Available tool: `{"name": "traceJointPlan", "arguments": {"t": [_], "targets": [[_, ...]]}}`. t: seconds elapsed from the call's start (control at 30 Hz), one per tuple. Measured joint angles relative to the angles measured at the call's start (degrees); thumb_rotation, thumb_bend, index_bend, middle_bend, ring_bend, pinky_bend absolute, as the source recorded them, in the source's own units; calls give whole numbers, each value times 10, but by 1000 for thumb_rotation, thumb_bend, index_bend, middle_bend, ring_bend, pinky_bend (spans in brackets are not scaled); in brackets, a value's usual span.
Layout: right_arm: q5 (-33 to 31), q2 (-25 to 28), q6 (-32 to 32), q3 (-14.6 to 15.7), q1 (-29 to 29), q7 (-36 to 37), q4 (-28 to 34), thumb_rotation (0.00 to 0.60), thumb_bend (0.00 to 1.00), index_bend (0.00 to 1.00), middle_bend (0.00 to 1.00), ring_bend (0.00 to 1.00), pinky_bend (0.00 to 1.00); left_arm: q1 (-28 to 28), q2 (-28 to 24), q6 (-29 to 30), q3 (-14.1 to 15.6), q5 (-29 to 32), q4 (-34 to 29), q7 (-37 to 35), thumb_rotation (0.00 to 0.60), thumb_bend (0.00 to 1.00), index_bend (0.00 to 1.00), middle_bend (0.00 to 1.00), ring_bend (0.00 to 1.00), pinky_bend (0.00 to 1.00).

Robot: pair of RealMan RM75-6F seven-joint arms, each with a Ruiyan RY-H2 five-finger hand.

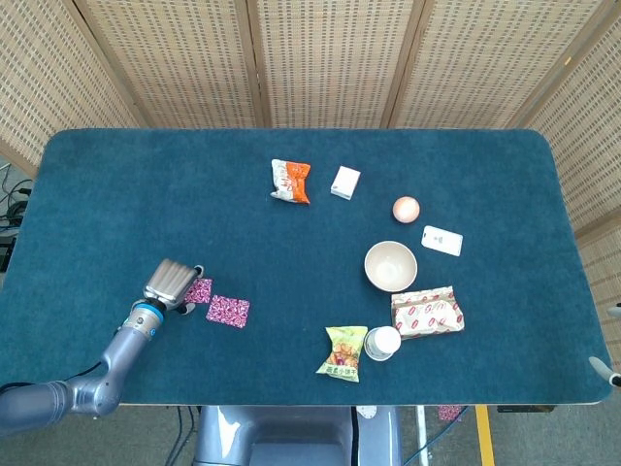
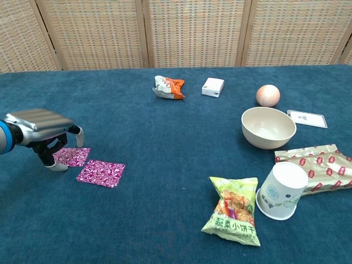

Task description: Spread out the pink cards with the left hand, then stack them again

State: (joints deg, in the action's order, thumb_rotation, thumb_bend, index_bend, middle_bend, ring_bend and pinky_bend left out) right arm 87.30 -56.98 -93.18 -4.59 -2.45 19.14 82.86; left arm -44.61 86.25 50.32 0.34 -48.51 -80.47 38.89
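— Where the blue cloth-covered table [image 2: 165, 137] meets woven cane screens [image 2: 192, 33], what lies nearest?

— Two pink cards [image 2: 101, 172] lie apart, side by side near its front left edge. The left hand [image 2: 43, 127] arches over the far-left card, fingertips [image 2: 55, 165] down at its edge, holding nothing. The right hand is out of sight but for its fingertips at the right edge.

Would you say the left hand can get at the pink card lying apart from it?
Probably yes: the left hand stands over the far-left card, and only bare table lies around the other card.
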Motion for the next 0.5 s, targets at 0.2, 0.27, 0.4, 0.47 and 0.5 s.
{"name": "traceJointPlan", "arguments": {"t": [0.2,0.27,0.4,0.47,0.5], "targets": [[-1,0,1,0,1,-1,0,600,155,320,300,145,83,-1,1,-1,1,3,1,2,514,289,350,762,764,700],[-1,0,1,-1,1,-1,0,600,155,320,301,145,83,-1,1,-1,1,4,1,2,514,292,351,762,764,700],[-1,0,2,-1,1,-1,0,600,156,320,302,145,83,-2,1,-2,2,7,2,4,514,293,352,762,765,700],[-1,0,2,-1,1,-1,1,600,156,320,302,145,83,-2,2,-2,2,7,2,4,514,294,355,762,765,700],[-1,0,2,-1,2,-1,0,600,156,320,302,145,83,-2,2,-2,2,8,2,3,514,294,360,762,765,700]]}}
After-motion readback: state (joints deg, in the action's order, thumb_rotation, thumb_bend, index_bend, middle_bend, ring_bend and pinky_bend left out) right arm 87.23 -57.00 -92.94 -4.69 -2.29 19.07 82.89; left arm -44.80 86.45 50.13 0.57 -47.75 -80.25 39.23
